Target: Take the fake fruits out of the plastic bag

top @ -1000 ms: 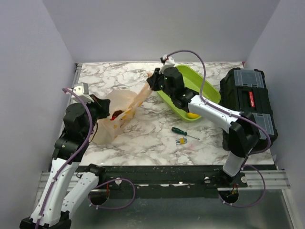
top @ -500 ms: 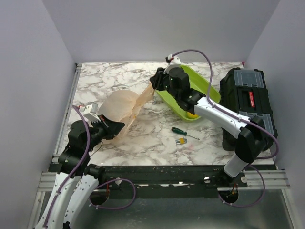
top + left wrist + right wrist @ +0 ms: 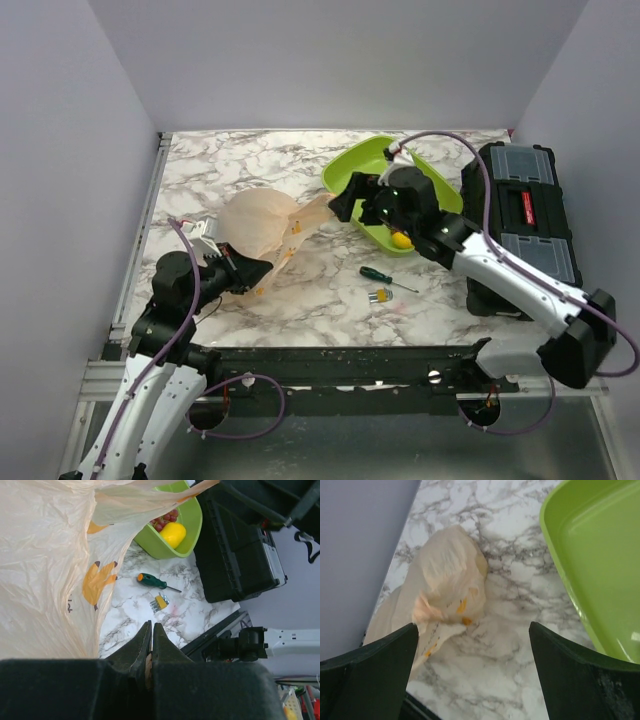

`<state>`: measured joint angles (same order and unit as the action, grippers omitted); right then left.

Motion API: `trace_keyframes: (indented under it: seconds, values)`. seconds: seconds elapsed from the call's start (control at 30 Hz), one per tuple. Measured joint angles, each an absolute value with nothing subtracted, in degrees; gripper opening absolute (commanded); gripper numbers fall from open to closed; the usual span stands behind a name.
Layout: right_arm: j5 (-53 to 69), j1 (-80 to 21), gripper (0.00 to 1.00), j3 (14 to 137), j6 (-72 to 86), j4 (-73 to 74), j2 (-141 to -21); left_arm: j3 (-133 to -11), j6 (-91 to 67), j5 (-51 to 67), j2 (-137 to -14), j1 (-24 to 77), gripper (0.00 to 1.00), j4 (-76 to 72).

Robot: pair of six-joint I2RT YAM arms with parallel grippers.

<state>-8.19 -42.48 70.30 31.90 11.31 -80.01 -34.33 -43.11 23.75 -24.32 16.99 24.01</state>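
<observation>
Thin, floppy bag is pinched at its edge by the left gripper. The right gripper is spread wide, empty. Probably best grabbed by a loose fold.

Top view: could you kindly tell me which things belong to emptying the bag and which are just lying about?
Job: bag; yellow fruit and grapes, both in the tray; left claw, shut on the bag; right claw, open.
Lying about: screwdriver; small yellow tool; toolbox.
</observation>
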Motion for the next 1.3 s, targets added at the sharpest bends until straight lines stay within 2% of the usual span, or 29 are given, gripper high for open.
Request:
trace_keyframes:
  seconds: [0.1,0.3,0.5,0.53,0.7,0.87,0.97,1.1,1.2,1.3]
  values:
    - [-6.68,-42.48,1.0,62.43,35.9,11.86,-71.66,-33.45,-43.13,25.19,-24.97,16.99,0.0,22.79]
    - [-2.04,-42.46,1.0,43.94,44.62,4.08,-58.22,-33.23,-43.13,26.37,-24.95,17.12,0.0,21.98]
    - [4.91,-45.41,0.99,39.92,50.3,-7.22,-67.05,-33.23,-43.16,26.57,-24.95,17.26,0.0,22.41]
    - [6.63,-48.73,0.96,40.01,52.84,-11.97,-72.69,-33.23,-43.16,26.63,-24.93,17.26,0.0,22.79]
    - [7.14,-50.85,0.87,41.87,58.7,-21.41,-80.93,-33.21,-43.16,26.63,-24.86,17.26,0.0,22.9]
    - [7.42,-52.23,0.73,44.12,62.85,-27.64,-89.43,-33.21,-43.13,26.7,-24.93,17.28,0.0,23.29]
    - [7.62,-52.86,0.66,45.56,64.73,-30.65,-92.44,-33.21,-43.05,26.76,-25.28,17.28,0.0,24.14]
    - [7.53,-53.84,0.61,45.91,66.48,-33.8,-94.0,-33.21,-42.89,26.87,-25.36,17.28,0.0,25.41]
    - [7.14,-54.54,0.49,46.11,66.92,-35.03,-94.83,-33.21,-42.89,26.92,-25.08,17.28,0.0,26.13]
    - [6.9,-54.81,0.42,46.81,67.07,-35.44,-96.09,-33.34,-42.7,26.98,-24.58,17.28,0.0,26.55]
